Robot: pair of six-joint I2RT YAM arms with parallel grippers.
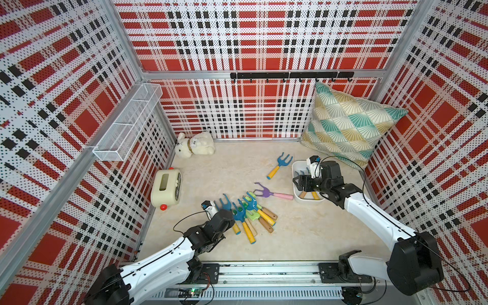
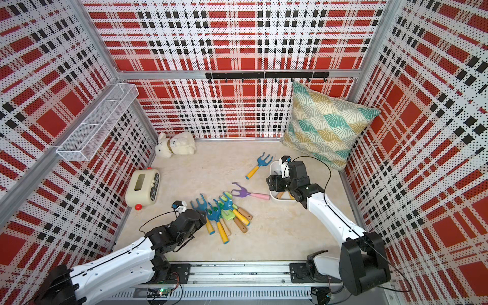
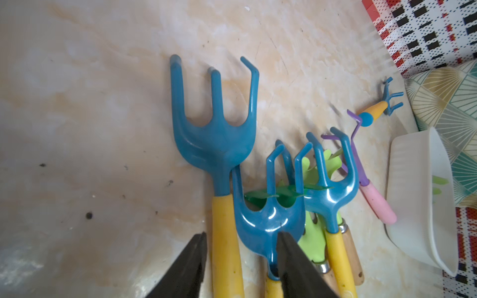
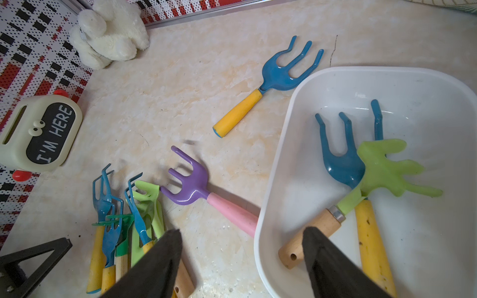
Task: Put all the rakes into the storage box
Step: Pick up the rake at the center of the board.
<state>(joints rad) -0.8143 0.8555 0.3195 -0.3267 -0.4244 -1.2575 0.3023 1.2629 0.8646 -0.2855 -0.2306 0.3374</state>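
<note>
Step in hand, by assessment: pick-up of a further rake from the pile. The left gripper [image 3: 241, 233] was low over the near end of the pile of rakes [image 1: 253, 214]. Its jaws were partly closed astride the yellow handle of the outermost blue rake [image 3: 216, 144], with a neighbouring rake's head crowding the same gap. Whether the pads bore on the handle could not be established. That rake lay flat on the table [image 1: 290, 237], well apart from the storage box [image 4: 281, 160]. The right gripper [image 4: 241, 229] hung above the box's rim, jaws wide and empty. The box held a second blue rake [image 4: 340, 165] and a green rake [image 4: 387, 170]. The next move would call for a confirmed grip on one rake only. A lift clear of the tangle and a carry across to the box would follow, with the right arm out of the path.
</note>
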